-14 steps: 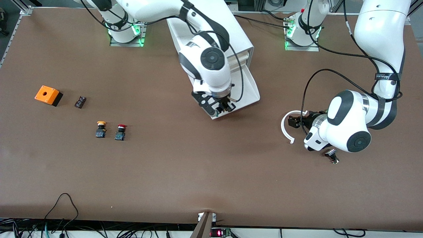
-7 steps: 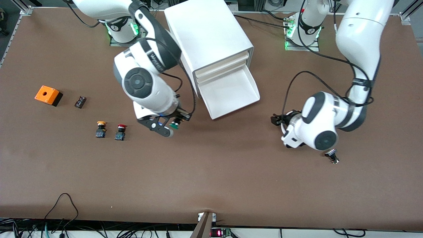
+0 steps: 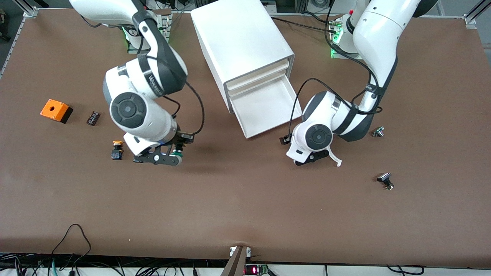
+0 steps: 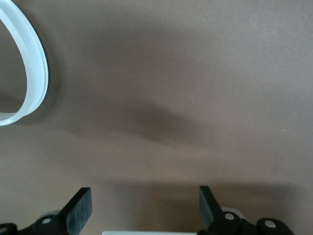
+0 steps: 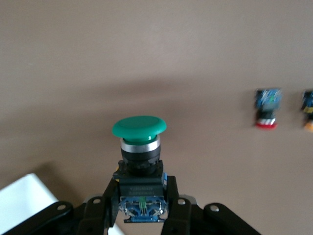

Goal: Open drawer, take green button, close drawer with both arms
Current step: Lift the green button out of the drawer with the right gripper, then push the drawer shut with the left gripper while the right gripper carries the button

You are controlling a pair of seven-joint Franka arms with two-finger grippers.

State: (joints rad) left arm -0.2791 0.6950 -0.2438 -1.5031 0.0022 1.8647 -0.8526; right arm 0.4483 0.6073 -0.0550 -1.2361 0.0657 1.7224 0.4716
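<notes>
The cabinet has its lowest drawer pulled out, with nothing showing inside. My right gripper is shut on the black body of the green button. It holds the button cap outward, high over the table at the right arm's end, beside the red-capped button. My left gripper hangs open over bare table beside the drawer's front corner. Nothing is between its fingers.
A yellow-capped button stands beside my right hand. An orange box and a small black part lie toward the right arm's end. A white ring and two small parts lie near my left arm.
My right arm carried the green button from over the drawer toward the red and yellow buttons. My left arm swung toward the open drawer's front corner, jaws staying open.
</notes>
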